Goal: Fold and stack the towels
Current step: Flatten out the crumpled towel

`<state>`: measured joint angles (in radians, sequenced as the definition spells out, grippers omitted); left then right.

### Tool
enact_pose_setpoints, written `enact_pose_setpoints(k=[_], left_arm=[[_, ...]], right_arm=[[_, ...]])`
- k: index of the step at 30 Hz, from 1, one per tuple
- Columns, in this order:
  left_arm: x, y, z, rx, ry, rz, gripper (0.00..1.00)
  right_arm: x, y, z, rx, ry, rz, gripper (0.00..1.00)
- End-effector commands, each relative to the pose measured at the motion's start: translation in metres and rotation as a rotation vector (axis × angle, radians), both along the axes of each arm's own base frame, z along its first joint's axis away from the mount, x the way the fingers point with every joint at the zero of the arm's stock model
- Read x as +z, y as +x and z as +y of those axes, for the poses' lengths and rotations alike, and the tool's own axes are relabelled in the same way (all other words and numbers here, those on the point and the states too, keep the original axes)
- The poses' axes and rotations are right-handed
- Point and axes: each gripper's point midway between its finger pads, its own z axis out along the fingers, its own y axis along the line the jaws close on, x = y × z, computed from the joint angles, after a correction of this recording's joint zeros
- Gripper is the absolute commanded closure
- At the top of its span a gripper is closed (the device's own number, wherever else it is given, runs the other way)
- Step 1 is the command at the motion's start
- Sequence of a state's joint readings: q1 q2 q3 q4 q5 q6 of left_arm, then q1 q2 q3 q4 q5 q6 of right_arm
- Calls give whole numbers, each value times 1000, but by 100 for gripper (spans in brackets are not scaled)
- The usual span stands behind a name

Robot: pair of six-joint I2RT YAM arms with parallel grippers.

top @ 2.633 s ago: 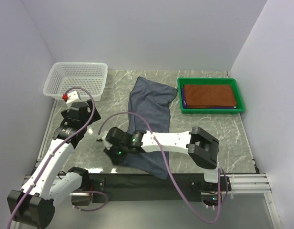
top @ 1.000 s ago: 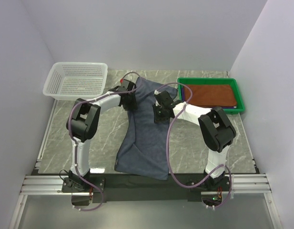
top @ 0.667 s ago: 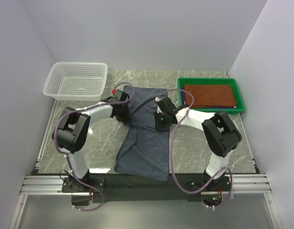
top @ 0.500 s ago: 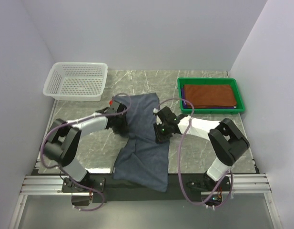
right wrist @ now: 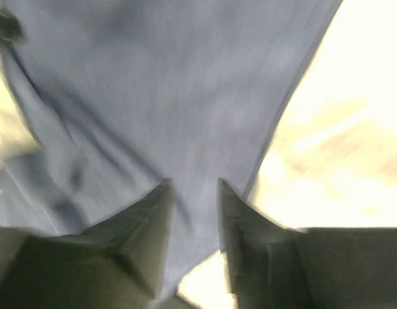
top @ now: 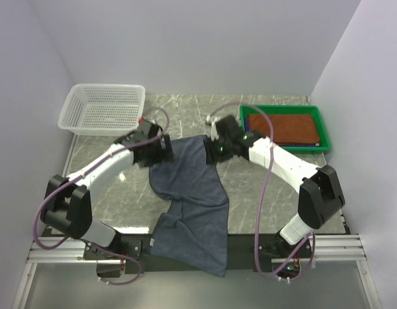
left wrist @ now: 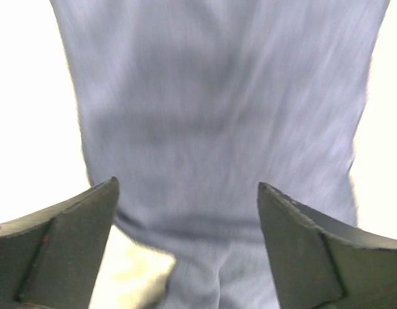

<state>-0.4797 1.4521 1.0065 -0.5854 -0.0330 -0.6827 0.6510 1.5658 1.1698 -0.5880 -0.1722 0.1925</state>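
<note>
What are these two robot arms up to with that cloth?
They are folding towels. A grey-blue towel lies spread on the table, its near end hanging over the edge. The left gripper is open at one far corner. The right gripper is at the other, its fingers close together; whether it grips is unclear. A folded rust-brown towel sits in the green tray.

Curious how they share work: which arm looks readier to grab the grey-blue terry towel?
Left, probably: the left gripper stands wide open over the grey-blue terry towel; the right gripper has fingers nearly together.
</note>
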Motion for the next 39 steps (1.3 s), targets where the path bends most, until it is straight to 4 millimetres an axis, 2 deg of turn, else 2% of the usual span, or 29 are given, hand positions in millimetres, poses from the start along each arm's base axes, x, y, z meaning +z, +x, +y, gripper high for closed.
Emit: enact_pose_setpoints(k=[1, 2, 3, 4, 5, 6, 7, 8, 9, 10, 12, 13, 14, 15, 16, 22, 23, 26, 36, 39], left_arm=[[29, 56, 35, 26, 107, -121, 3], [30, 67, 41, 35, 125, -130, 3], [20, 75, 45, 36, 142, -107, 2], [28, 91, 53, 47, 151, -128, 3], [17, 98, 55, 36, 164, -104, 3], [16, 104, 56, 34, 169, -105, 3], [20, 114, 60, 42, 171, -119, 4], [19, 117, 61, 34, 177, -114, 5], [10, 120, 61, 30, 181, -95, 6], [12, 124, 62, 30, 184, -98, 7], [8, 127, 66, 34, 201, -93, 7], [5, 127, 68, 37, 209, -89, 8], [2, 126, 70, 38, 216, -84, 8], [0, 126, 71, 40, 220, -84, 8], [-2, 125, 73, 40, 224, -80, 8], [-18, 119, 73, 30, 224, -55, 8], [-20, 119, 74, 32, 228, -48, 8], [-19, 121, 75, 33, 234, -54, 8], [-18, 122, 73, 30, 224, -57, 8], [-18, 123, 73, 35, 229, -58, 9]], right_arm=[[42, 67, 3, -3, 45, -173, 49], [35, 82, 6, 3, 42, -174, 48], [36, 94, 5, 0, 50, -184, 47], [46, 113, 4, -11, 62, -218, 44], [32, 126, 1, -1, 34, -208, 43], [29, 134, 2, 1, 32, -204, 43], [42, 151, 3, 23, 29, -251, 43], [24, 159, 2, 39, -10, -230, 44], [21, 165, 2, 43, -17, -231, 46], [16, 178, 4, 44, -24, -233, 48], [8, 190, 4, 36, -43, -233, 51], [12, 200, 6, 30, -40, -247, 52], [-3, 204, 6, 26, -54, -227, 53], [0, 214, 7, 16, -53, -243, 54], [-14, 217, 9, 16, -64, -223, 55], [-30, 232, 18, 5, -57, -208, 63], [-40, 232, 19, 2, -58, -190, 64], [-52, 234, 21, -8, -54, -168, 64], [-74, 238, 23, -26, -57, -140, 66], [-82, 238, 26, -26, -58, -127, 70]])
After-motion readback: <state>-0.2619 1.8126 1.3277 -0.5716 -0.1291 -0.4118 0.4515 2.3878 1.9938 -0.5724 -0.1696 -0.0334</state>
